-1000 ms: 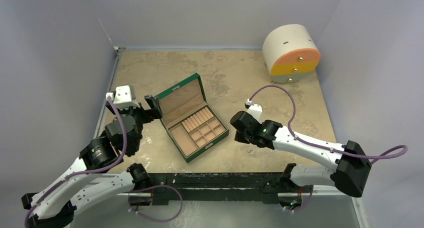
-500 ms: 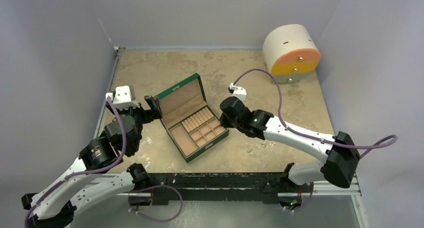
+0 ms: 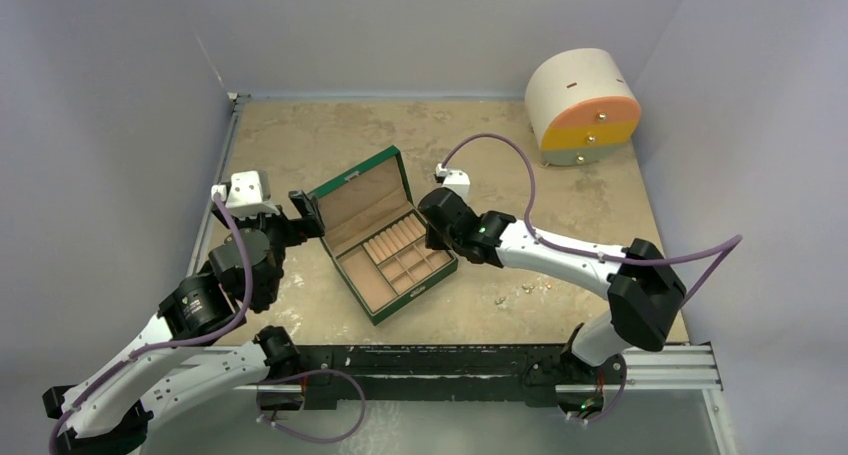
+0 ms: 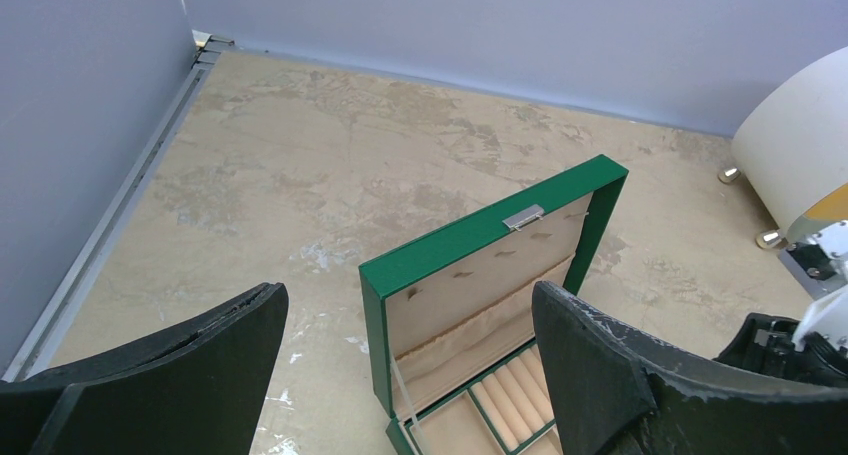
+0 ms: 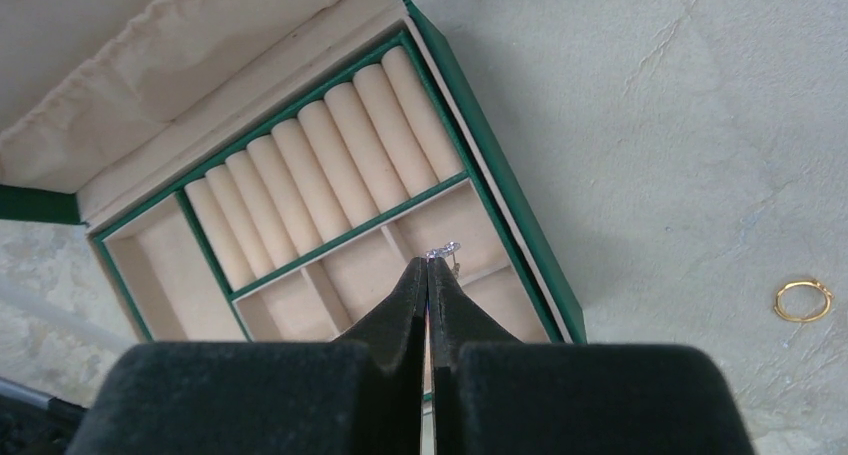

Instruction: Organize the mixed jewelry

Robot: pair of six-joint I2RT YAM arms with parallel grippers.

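- Grip: the right end effector (image 5: 428, 265) has its black fingers pressed together, and a tiny silver earring (image 5: 441, 249) is pinched at the very tips.
- The earring hangs just above a small tan compartment of the open green box (image 5: 515, 215), directly under the ring rolls, so the release should go straight down. Its long axis is too small to judge.
- The left end effector (image 4: 405, 297) is spread wide and empty, beside the lid.
- The compartments seem empty. A thin gold ring (image 5: 803, 300) lies on the bench (image 5: 680, 125) to the right.
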